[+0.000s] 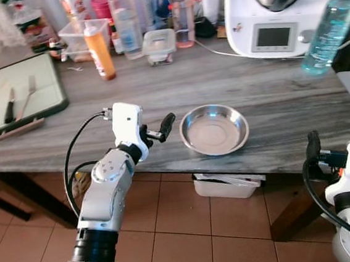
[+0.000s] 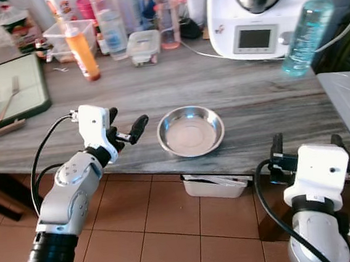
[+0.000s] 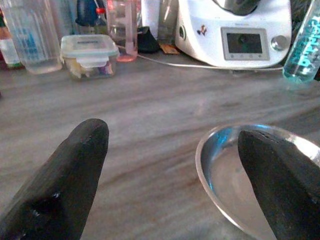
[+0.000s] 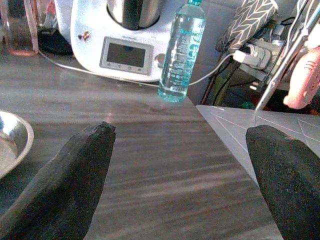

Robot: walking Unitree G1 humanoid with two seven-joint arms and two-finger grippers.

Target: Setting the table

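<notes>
Left hand (image 2: 127, 130) beside steel bowl (image 2: 190, 131)

Shiny silver round metal bowl (image 1: 214, 129) is gleaming on the grey streaked wooden table (image 1: 270, 91); white kitchen machine (image 1: 273, 11), turquoise plastic bottle (image 1: 329, 28), orange sauce bottle (image 1: 100, 51) glowing behind.

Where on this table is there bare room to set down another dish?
Bare wood lies between the metal bowl and the white kitchen machine, and right of the bowl toward the water bottle. Another bare patch lies between the green tray and the bowl. The back edge is crowded around the orange bottle and lidded container.
</notes>
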